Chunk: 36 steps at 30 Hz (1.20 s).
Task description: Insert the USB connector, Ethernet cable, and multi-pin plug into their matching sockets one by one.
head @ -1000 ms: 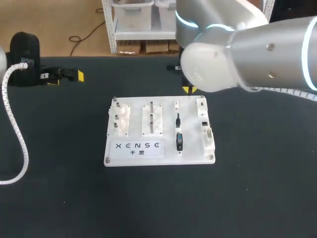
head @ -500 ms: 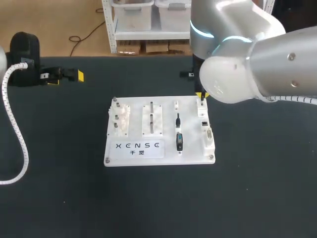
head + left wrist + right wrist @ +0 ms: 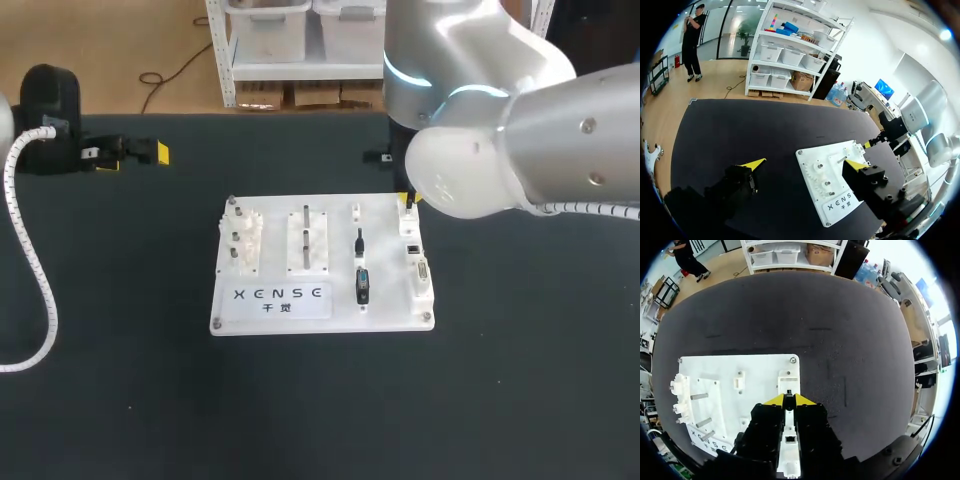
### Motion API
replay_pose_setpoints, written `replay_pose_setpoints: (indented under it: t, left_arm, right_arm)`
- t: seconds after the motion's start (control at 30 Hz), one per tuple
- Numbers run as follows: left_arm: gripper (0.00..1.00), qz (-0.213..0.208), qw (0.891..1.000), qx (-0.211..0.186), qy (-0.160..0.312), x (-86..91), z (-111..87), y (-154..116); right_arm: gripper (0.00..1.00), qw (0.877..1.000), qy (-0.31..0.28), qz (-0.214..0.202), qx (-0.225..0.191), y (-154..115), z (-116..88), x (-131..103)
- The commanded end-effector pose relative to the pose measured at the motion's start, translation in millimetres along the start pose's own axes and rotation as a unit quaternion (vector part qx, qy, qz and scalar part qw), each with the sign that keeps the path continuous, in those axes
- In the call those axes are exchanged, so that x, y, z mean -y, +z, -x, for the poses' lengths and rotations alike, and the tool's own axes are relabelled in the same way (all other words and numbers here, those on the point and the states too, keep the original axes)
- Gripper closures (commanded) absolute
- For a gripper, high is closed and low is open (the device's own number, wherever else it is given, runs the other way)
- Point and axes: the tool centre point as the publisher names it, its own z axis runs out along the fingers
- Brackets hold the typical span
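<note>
A white socket board (image 3: 270, 315) lies mid-table. Two cable plugs rest in its holder column: a slim black one (image 3: 359, 242) and a blue-black multi-pin plug (image 3: 363, 286). The socket strip (image 3: 420, 272) runs along the board's right edge. My right gripper (image 3: 406, 200) hangs over the strip's far end. In the right wrist view it (image 3: 789, 400) is shut on a small black connector (image 3: 788, 395), just above the white socket block (image 3: 788, 377). My left gripper (image 3: 805, 164) stands open and empty, far to the left (image 3: 130, 152) of the board (image 3: 820, 197).
White peg and gear fixtures (image 3: 244, 240) and a slotted block (image 3: 308, 240) fill the board's left half. My left arm's white coiled cable (image 3: 30, 260) hangs at the left side. Bare black tabletop surrounds the board.
My right arm has swung to the right along the board's far edge, bringing its gripper over the far end of the socket strip. The left arm has not moved.
</note>
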Motion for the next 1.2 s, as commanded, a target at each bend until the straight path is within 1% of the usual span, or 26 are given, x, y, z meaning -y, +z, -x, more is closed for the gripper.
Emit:
replay_pose_setpoints:
  t: [0.03,0.4,0.83,1.2]
  left_arm:
    - [0.0,0.0,1.0,0.0,0.0,0.0,0.0,0.0]
    - [0.0,0.0,1.0,0.0,0.0,0.0,0.0,0.0]
    - [0.0,0.0,1.0,0.0,0.0,0.0,0.0,0.0]
    - [0.0,0.0,1.0,0.0,0.0,0.0,0.0,0.0]
  right_arm:
    - [1.0,1.0,0.002,0.001,0.005,2.1,-2.3,2.2]
    - [1.0,1.0,0.006,0.004,0.013,2.8,3.4,1.4]
    - [1.0,1.0,-0.003,0.008,0.003,3.0,-5.3,0.1]
    - [1.0,1.0,-0.001,0.005,0.001,1.9,-5.0,3.2]
